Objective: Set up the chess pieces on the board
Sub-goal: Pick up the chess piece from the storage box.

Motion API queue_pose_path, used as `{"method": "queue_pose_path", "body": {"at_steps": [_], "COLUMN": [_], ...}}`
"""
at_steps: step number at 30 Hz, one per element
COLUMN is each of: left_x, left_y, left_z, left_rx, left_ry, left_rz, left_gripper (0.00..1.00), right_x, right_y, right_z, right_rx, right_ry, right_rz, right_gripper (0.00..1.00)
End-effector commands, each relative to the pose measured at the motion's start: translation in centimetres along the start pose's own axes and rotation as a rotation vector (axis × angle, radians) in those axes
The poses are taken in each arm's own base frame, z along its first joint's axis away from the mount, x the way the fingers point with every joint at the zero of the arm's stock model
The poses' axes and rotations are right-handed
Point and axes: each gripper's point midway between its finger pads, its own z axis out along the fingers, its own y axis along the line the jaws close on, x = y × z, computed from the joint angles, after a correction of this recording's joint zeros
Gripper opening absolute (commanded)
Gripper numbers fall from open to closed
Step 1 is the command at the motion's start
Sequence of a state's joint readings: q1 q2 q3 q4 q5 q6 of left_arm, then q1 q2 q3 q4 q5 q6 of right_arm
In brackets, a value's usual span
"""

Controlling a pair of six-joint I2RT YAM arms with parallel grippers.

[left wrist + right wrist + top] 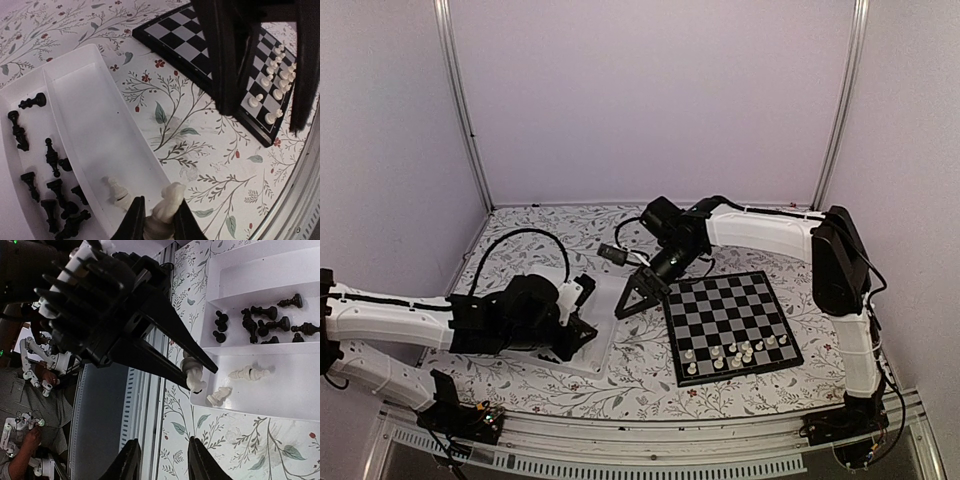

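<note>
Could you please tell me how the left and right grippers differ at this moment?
The left gripper is shut on a white chess piece; the right gripper is open and empty. The left gripper is at the clear tray; the right gripper hangs between tray and board. Both are black.

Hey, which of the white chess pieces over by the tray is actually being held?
The white piece pinched between the fingers of the left gripper. The other two white pieces lie loose on their sides in the tray.
</note>
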State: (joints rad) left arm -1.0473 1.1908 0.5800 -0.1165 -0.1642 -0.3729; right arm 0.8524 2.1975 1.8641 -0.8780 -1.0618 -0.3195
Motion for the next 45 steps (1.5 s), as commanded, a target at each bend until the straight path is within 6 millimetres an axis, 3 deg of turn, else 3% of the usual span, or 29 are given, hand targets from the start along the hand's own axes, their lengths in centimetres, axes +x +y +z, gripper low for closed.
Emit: {"method": "queue_pose_path", "body": {"at_steps": [1,19,27,40,45], "left_x": [-0.7,-1.8,-2.5,-2.9,-3.1], "left_y": [-0.8,-3.6,-3.5,-4.2,-4.1], "left_z": [-0.4,-0.7,-1.2,-1.4,-1.4], "left_rx": [0.041,0.198,0.211,0.284,0.289], "left_ry": [-0.044,-0.09,-0.132,-0.149,-0.159], "left_rz": [0.009,0.002,-0.024,-0.062,-0.075], "left_gripper": [0.07,0.09,0.09,0.08,0.08], "right_x": [-0.2,-0.6,-0.7,-1.1,-1.2], "right_y": [0.8,1.5,1.7,1.7,1.9], "right_z": [1.7,3.0,3.0,2.9,3.0], "right_rx": [-0.081,-0.114,-0.115,-0.083,-0.08], "right_ry": [0.008,0.023,0.023,0.019,0.021], "right_rz": [0.042,-0.009,-0.048,-0.089,-0.097], "right_gripper": [0.35,0.34,0.24,0.24,0.16]}}
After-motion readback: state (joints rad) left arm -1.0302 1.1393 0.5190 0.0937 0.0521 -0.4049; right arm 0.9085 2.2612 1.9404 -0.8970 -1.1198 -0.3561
